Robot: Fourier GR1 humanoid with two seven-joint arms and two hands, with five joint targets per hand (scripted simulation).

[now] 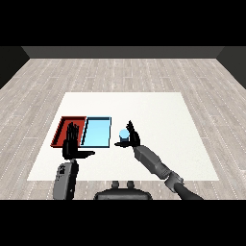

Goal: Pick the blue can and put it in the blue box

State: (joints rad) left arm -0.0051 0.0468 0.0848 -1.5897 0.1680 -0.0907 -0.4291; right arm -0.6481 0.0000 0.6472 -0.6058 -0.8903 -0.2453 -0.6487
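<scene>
Blue can (pixel 124 134) between right hand's open fingers and thumb, just right of light blue tray (pixel 97 131), above white table (pixel 158 125); whether touching table, cannot tell. Light blue tray lying side by side with red tray (pixel 63 129), sharing an edge, red one further left. Nothing standing between can and light blue tray; only tray's right rim in between. Can appearing roughly upright, long axis near vertical, top showing pale; exact tilt too small to tell. Right hand open at can, fingers rising behind and above it, thumb side toward the tray, not clamped on can. Right forearm (pixel 153 162) running in from lower right corner, angling up-left toward can. Left hand (pixel 73 144) hanging over near edge of red tray and light blue tray's left corner, fingers straight and pointing up-forward, thumb sticking out sideways to the right, holding nothing; touching tray or not, cannot tell. Left forearm (pixel 66 178) coming up from lower left, nearly vertical. Wooden floor (pixel 120 72) surrounding table on all sides.
</scene>
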